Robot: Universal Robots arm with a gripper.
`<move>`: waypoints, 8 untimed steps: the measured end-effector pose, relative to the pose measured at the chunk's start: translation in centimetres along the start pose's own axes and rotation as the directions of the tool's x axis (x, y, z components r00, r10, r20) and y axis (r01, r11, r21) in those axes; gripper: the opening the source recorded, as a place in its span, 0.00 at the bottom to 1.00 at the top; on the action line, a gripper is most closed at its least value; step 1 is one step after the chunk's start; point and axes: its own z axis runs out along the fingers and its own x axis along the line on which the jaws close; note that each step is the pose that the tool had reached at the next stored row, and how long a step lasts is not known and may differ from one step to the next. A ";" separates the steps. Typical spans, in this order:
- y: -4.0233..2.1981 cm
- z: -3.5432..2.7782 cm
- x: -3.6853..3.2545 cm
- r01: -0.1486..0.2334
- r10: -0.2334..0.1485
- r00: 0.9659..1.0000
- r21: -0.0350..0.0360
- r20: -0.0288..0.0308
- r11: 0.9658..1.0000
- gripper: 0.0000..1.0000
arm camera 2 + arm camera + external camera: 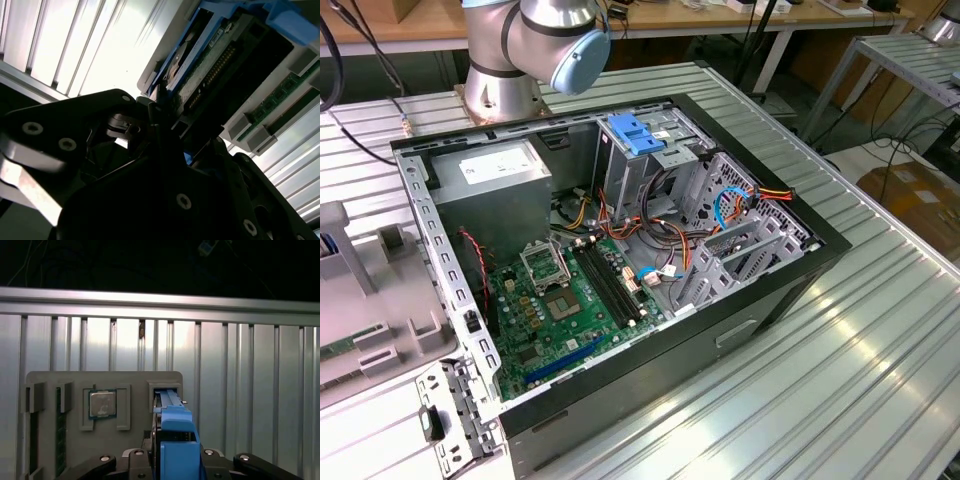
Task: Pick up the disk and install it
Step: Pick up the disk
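The disk (176, 432) stands on edge in a slot of the grey parts tray (135, 380), its blue side rail facing the camera in the first wrist view. In the second wrist view the disk (215, 65) shows its green circuit board, connector and blue rails. My gripper (176, 460) straddles the disk's upper end, with a dark finger pressed against each flat side. It is shut on the disk, whose lower part still sits in the slot. In the exterior view the tray (380, 340) lies at the left, beside the open computer case (800, 270).
A processor chip (102, 404) and memory sticks (33, 440) sit in other tray pockets. Inside the case are the blue-latched drive cage (635, 135), grey power supply (490, 185), motherboard (560, 300) and loose cables (730, 205). The arm's base (535, 40) stands behind the case on the ribbed table (840, 380).
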 end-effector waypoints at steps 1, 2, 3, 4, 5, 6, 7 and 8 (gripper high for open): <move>0.00 -0.06 0.00 0.000 0.000 1.000 0.000 0.000 1.000 0.37; 0.01 -0.18 -0.01 0.000 0.000 1.000 0.000 0.000 1.000 0.37; 0.01 -0.31 -0.02 0.000 0.000 1.000 0.000 0.000 1.000 0.37; 0.02 -0.38 -0.03 0.000 0.000 1.000 0.000 0.000 1.000 0.37; 0.02 -0.46 -0.03 0.000 0.000 1.000 0.000 0.000 1.000 0.37; 0.03 -0.59 -0.05 0.000 0.000 1.000 0.000 0.000 1.000 0.37; 0.03 -0.65 -0.05 0.000 0.000 1.000 0.000 0.000 1.000 0.37; 0.03 -0.73 -0.05 0.000 0.000 1.000 0.000 0.000 1.000 0.37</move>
